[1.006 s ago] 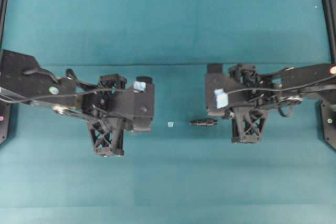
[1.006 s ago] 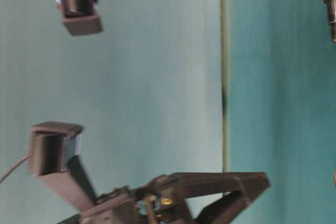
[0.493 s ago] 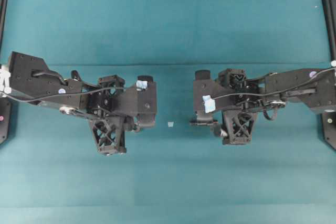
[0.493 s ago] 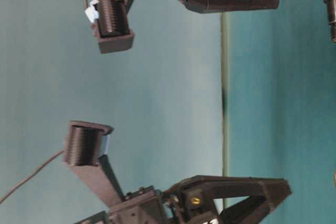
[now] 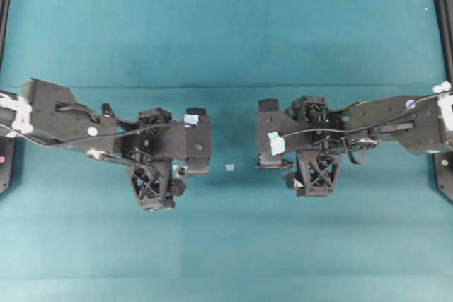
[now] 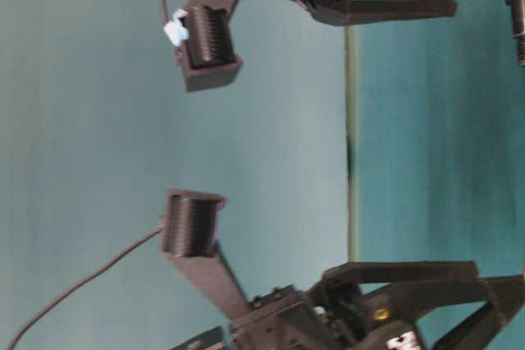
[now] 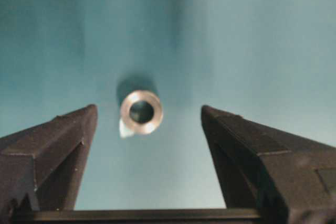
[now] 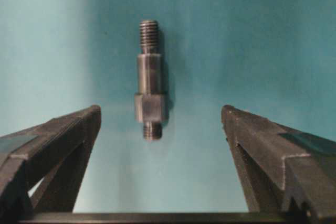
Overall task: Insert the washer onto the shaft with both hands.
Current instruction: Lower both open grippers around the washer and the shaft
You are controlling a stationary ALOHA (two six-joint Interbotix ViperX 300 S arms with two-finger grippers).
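While both of my arms hung over the green table (image 5: 226, 245), neither held anything. My left gripper (image 7: 149, 115) stood spread wide, its fingers (image 7: 63, 135) on either side of the washer (image 7: 141, 112), which lay flat on the mat with its hole facing up, just beside a pale scrap (image 7: 125, 128). I judged that pose to be a lining-up for a pinch across the ring's rim, not yet a grasp. My right gripper (image 8: 160, 113) was equally wide apart, framing the shaft (image 8: 150, 94), which lay on its side between the fingers without touching either, its longer threaded end pointing away from the camera and its thick collar nearer me. Straddling each part this way seemed meant to let both hands close and lift together before mating them. From overhead the two parts were mostly hidden under my grippers, and a second small pale scrap (image 5: 230, 167) lay between them. No container was in view; both parts rested loose on the bare mat.
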